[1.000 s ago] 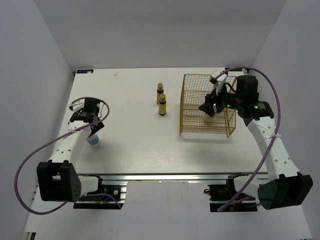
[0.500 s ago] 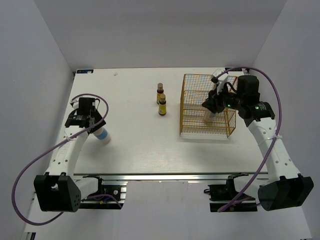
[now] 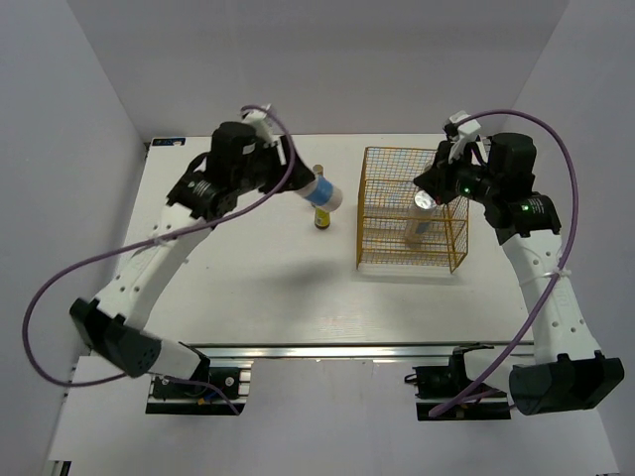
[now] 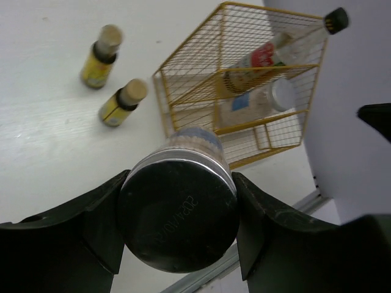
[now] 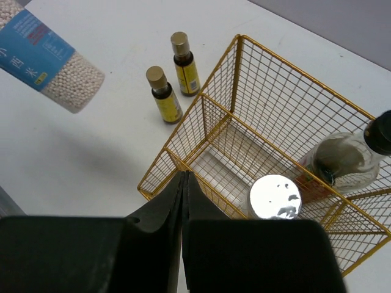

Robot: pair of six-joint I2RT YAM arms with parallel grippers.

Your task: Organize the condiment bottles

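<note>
My left gripper [image 3: 296, 184] [image 4: 177, 220] is shut on a white blue-labelled cylinder [image 3: 322, 195] [image 5: 49, 58], held in the air and tilted toward the yellow wire basket [image 3: 369, 213] [image 5: 201, 94]. Its dark lid [image 4: 177, 213] fills the left wrist view. Below it, two tiny brown yellow-labelled bottles [image 4: 99, 58] [image 4: 122, 104] [image 5: 165, 94] [image 5: 185, 64] stand on the table left of the basket. Inside the basket are a second white cylinder [image 5: 275, 196] [image 3: 422, 203] and the dark-sauce bottle [image 5: 342, 162] [image 4: 263, 58], which leans. My right gripper [image 5: 184, 177] [image 3: 429, 186] hangs shut and empty above the basket.
The basket has wire dividers and sits at the table's right. A purple cable loops off each arm. Grey walls close in the table on the left, far and right sides.
My left arm has lifted the white cylinder from the table's left side and carried it toward the two tiny bottles. My right gripper has risen out of the basket and shut.
</note>
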